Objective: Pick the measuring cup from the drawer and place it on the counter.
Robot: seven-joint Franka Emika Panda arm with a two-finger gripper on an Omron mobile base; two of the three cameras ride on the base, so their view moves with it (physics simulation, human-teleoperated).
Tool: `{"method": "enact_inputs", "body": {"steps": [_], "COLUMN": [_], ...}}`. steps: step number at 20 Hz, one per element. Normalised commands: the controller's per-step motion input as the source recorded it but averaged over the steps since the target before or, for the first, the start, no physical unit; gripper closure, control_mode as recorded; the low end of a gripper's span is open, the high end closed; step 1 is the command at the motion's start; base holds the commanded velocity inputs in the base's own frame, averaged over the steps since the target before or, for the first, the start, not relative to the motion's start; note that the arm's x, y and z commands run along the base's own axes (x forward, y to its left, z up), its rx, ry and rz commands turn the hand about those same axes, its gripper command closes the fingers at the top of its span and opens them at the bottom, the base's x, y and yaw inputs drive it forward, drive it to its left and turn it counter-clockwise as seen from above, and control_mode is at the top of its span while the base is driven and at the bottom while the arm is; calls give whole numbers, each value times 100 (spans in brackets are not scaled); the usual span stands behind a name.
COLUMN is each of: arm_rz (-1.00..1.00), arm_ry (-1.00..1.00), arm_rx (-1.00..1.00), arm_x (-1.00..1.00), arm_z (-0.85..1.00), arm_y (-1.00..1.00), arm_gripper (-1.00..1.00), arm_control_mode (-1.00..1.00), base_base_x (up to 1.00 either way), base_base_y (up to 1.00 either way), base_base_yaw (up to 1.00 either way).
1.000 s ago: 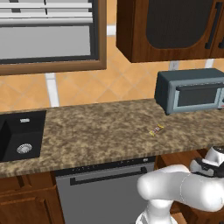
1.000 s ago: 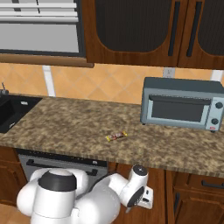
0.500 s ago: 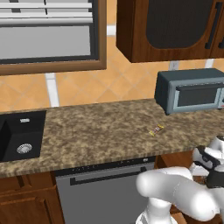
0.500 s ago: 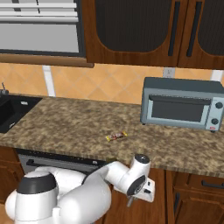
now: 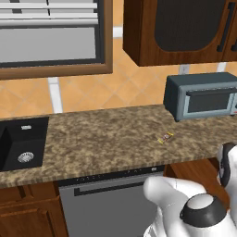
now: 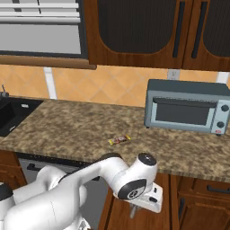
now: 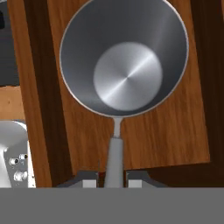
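- Since a second ago, my arm has swung lower below the counter (image 5: 106, 139) in the left base view.
- Right base view: gripper (image 6: 133, 211) hangs beneath the edge; packet (image 6: 119, 139) untouched.
- Hand view: measuring cup (image 7: 124, 57) lies in the drawer (image 7: 175, 131), handle between my spread jaws; closing off-centre, I judge, could twist it loose.

i'm seeing a shiny grey measuring cup (image 7: 124, 61) lying on the drawer (image 7: 175, 131)'s reddish-brown wood; speckled brown-tan counter (image 6: 81, 134) above.
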Motion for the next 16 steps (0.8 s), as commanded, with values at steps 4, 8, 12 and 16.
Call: {"method": "enact_inputs", "body": {"steps": [4,8,12,16], "arm_rz": [8,7,6,0], "arm_ry": [-8,-9,-7,-4], "arm_rx": [2,0,4,1], "arm_x": [0,-2,45,79], "arm_z": [100,100,89,65], "arm_y": [0,-3,-2,1], "arm_gripper": [100,100,100,100], "arm_control_mode": [-100,-100,-100,-100], "base_base_x": [0,0,0,0], "base_base_y": [0,0,0,0], "base_base_yaw": [0,0,0,0]}}
